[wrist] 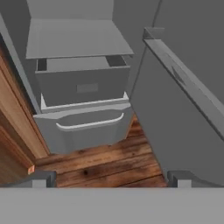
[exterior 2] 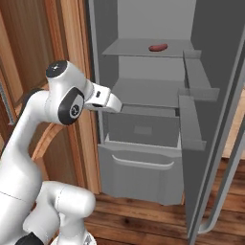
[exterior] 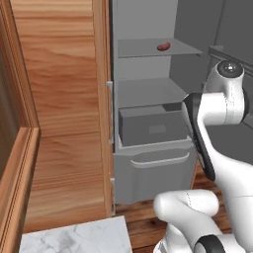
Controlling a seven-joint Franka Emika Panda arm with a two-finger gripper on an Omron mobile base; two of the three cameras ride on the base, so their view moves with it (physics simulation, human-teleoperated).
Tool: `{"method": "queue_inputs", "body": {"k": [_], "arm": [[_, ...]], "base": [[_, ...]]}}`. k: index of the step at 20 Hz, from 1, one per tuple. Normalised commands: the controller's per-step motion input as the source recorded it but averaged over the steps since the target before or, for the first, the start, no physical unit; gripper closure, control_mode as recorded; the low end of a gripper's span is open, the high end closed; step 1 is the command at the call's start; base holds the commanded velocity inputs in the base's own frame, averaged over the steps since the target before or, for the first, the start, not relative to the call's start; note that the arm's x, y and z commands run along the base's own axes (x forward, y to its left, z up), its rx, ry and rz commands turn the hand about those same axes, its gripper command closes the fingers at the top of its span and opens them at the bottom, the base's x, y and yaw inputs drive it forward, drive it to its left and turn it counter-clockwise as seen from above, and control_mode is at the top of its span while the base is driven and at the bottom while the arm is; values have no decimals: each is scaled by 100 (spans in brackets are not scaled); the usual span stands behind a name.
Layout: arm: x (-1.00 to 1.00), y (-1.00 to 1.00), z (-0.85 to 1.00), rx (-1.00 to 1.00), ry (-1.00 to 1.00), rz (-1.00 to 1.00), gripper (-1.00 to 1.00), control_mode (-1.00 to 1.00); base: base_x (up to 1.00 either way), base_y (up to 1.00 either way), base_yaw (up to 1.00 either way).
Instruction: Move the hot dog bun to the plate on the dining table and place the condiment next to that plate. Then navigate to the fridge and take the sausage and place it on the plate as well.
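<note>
Small dark red-brown sausage point(exterior: 163, 47) on the tall grey fridge point(exterior 2: 143, 119) shelf — light, slick, grab mid-length — gripper point(wrist: 111, 178) wide open, empty

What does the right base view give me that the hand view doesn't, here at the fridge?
Right base view only: the sausage lying on the top shelf, and the arm's white links. Hand view only: the gripper, fingertips wide apart with nothing between them, over the wood floor. Both: the open fridge and its lower drawers.
</note>
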Motion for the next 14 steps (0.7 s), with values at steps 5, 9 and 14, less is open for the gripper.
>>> {"method": "queue_inputs", "body": {"k": [5,9,14], "arm": [[0,0,0,0,0,0,-100,100],[0,0,0,0,0,0,-100,100],[0,0,0,0,0,0,-100,100]], "base": [[22,-78,-7],[81,-30,0],[100,7,5]]}}
